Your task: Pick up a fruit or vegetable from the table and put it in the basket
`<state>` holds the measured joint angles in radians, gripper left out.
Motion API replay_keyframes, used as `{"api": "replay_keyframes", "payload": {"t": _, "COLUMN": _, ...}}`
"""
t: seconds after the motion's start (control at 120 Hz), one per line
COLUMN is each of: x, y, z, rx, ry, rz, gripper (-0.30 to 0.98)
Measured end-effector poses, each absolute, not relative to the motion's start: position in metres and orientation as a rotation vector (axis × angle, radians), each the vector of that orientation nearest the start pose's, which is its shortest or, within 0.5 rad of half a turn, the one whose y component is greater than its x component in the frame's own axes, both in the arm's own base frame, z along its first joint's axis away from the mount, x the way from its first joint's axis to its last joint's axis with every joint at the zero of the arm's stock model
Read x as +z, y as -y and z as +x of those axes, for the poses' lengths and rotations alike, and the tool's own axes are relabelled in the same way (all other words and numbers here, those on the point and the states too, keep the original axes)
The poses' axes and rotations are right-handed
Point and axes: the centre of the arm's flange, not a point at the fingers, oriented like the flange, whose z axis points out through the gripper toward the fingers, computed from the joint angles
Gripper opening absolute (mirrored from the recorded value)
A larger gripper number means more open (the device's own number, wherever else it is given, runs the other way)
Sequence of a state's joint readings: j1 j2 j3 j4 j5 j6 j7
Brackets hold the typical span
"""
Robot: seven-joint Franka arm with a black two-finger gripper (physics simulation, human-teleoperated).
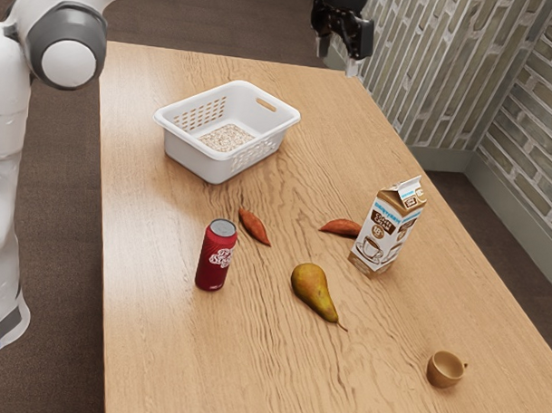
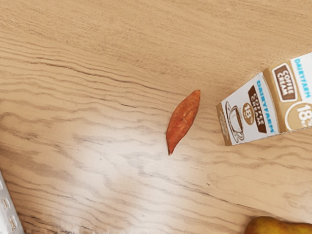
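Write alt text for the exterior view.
An open robot gripper hangs above a wooden table. On it are a white basket at the back, then a red can, two sweet potatoes, a pear, a coffee cream carton and a small brown cup.

Red can (image 1: 215,257), carton (image 1: 380,235), cup (image 1: 443,371).

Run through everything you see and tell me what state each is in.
Gripper, open
Basket, upright, no produce inside
Can, upright
Carton, upright
Cup, upright
Pear, lying on its side
Sweet potato nearer the can, lying down
Sweet potato beside the carton, lying down
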<state>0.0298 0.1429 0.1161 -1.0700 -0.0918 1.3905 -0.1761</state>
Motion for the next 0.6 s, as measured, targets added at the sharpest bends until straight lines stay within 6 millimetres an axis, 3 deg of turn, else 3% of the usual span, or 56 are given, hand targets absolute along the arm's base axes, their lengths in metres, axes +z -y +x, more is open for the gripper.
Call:
{"api": "replay_keyframes", "payload": {"t": 0.125, "x": 0.696, "y": -0.076, "z": 0.596, "rx": -0.088, "ry": 0.886, "rz": -3.094, "gripper": 0.69}}
{"api": "replay_keyframes", "payload": {"t": 0.192, "x": 0.676, "y": -0.078, "z": 0.607, "rx": -0.020, "ry": 1.088, "rz": -3.022, "gripper": 0.69}}
{"api": "replay_keyframes", "payload": {"t": 0.358, "x": 0.666, "y": -0.061, "z": 0.611, "rx": 0.040, "ry": 1.439, "rz": -2.864, "gripper": 0.69}}
{"api": "replay_keyframes", "payload": {"t": 0.55, "x": 0.667, "y": -0.029, "z": 0.607, "rx": 0.103, "ry": 1.676, "rz": -2.708, "gripper": 0.69}}
{"api": "replay_keyframes", "payload": {"t": 0.6, "x": 0.659, "y": -0.013, "z": 0.603, "rx": 0.140, "ry": 1.698, "rz": -2.677, "gripper": 0.69}}
